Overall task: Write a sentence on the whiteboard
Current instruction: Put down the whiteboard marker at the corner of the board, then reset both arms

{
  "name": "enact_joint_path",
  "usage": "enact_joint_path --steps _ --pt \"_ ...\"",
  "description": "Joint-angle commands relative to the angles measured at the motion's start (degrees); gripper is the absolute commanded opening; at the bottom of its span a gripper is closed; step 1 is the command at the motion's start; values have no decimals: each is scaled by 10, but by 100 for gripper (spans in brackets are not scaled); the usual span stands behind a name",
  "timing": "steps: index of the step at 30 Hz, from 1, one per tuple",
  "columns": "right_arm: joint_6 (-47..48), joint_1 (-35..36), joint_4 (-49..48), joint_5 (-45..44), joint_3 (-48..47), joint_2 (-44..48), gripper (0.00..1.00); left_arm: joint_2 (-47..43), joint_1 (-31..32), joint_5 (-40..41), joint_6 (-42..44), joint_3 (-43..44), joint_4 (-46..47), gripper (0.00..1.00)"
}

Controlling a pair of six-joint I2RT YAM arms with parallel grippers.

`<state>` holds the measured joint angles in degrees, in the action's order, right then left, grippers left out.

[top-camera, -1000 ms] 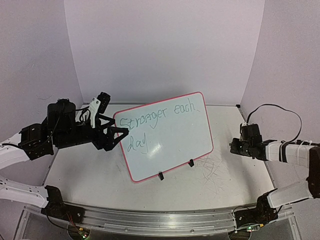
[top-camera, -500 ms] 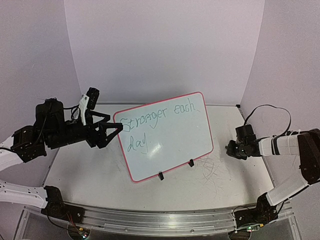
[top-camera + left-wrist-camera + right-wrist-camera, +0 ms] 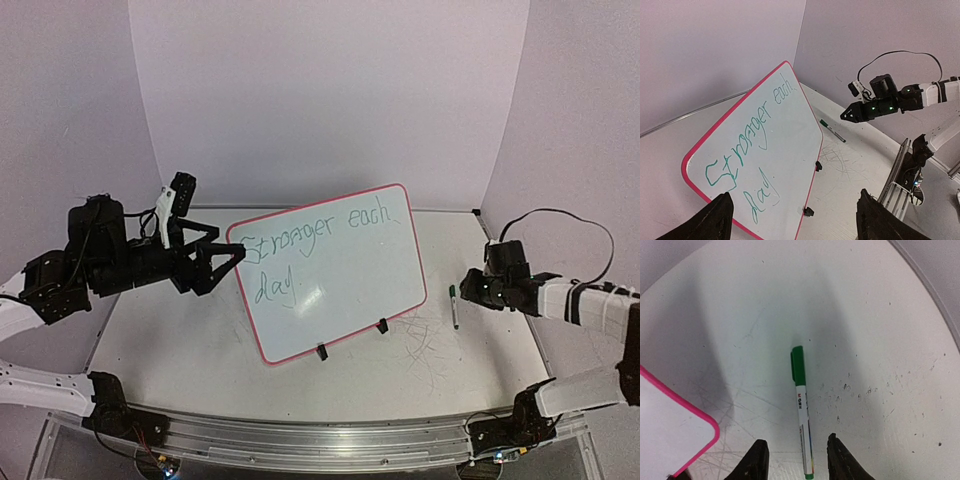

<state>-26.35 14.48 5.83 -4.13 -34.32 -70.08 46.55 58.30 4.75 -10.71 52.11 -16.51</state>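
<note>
Whiteboard stands mid-table on 2 clip feet on its near long edge. Its face is tilted back and turned toward 6 o'clock, at the arm bases. Long axis runs 8 to 2 o'clock in the top view. The sentence is on it in green, 2 lines along that axis, reading "Stronger each day".

Pen lies flat on the table at 3 o'clock of the board. It's near the right short edge, not touching it.

Right gripper is at the pen's tail. Fingers are parted and the barrel shows between them with a gap each side, so nothing is pinched. In the wrist cam the pen's long axis runs 6 to 12 o'clock, straight out from the jaws, green cap at 12. In the top view it's also roughly 6 to 12, and the green end looks to be the far one.

Left gripper is at 9 o'clock of the board, by its left short edge. It's spread wide and empty. The top view can't settle whether a tip touches the rim.

My read: text looks complete and the pen is down. If another stroke is needed, the right arm takes it. The pen is at its tips, while the left arm is well apart on the board's other side. A re-grip means closing across the barrel, and the jaws sit square to it.
</note>
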Motion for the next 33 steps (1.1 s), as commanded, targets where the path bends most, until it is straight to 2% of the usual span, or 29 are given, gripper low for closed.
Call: enact_joint_path --steps 1,4,5,6,7,8,12,17,25,33 --pt "54 -2 33 7 -76 135 50 -18 1 48 -8 50 20 93" --pt "86 -2 58 18 -142 211 58 -25 1 78 0 64 20 94" --pt "97 -3 67 20 -168 230 68 -26 1 86 4 72 20 94" --pt "106 -2 74 23 -194 244 85 -27 1 94 8 81 20 95" --pt "115 -2 80 26 -215 254 96 -27 1 104 9 90 21 96" --pt "122 -2 86 32 -231 265 98 -28 1 120 9 101 21 97" --pt "144 -2 87 64 -285 310 98 -39 1 186 9 133 23 98" --pt "145 -2 79 112 -338 340 98 -63 1 230 6 158 36 99" --pt "122 -2 74 70 -377 381 98 -87 1 230 5 154 51 99" --pt "120 -2 107 61 -399 360 98 -85 2 229 1 152 51 99"
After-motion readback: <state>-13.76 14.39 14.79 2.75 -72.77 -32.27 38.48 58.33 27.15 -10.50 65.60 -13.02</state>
